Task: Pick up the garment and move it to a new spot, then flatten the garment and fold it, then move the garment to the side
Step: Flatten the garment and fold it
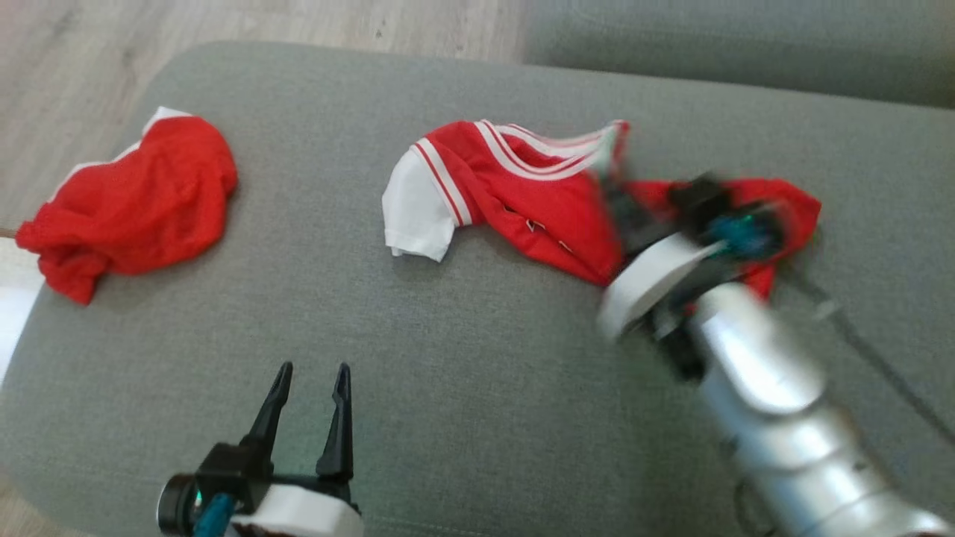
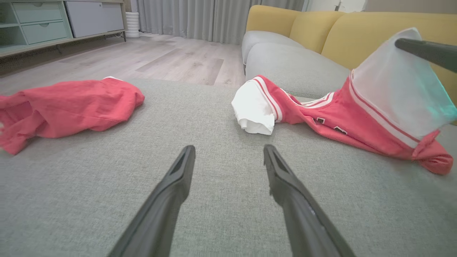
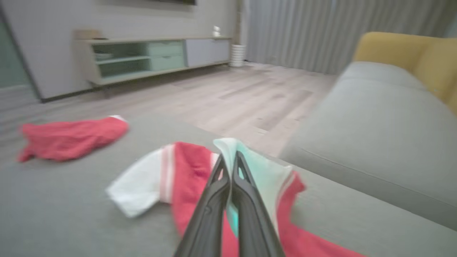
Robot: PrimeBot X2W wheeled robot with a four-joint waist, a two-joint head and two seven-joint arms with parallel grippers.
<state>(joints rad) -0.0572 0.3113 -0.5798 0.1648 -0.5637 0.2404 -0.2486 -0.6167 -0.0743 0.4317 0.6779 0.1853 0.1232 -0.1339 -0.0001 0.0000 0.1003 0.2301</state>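
The garment, a red jersey with white sleeves and white stripes, lies crumpled on the grey cushion. My right gripper is shut on one white sleeve, which it holds lifted off the cushion. In the left wrist view that raised sleeve hangs from the dark fingers at the upper right. In the head view the right gripper is blurred against the jersey's right half. My left gripper stands open near the front edge, nothing between its fingers, well short of the jersey's other sleeve.
A second crumpled red garment lies at the cushion's far left edge. Wooden floor lies beyond the cushion. A grey sofa seat with yellow backs stands to the right. A low cabinet lines the far wall.
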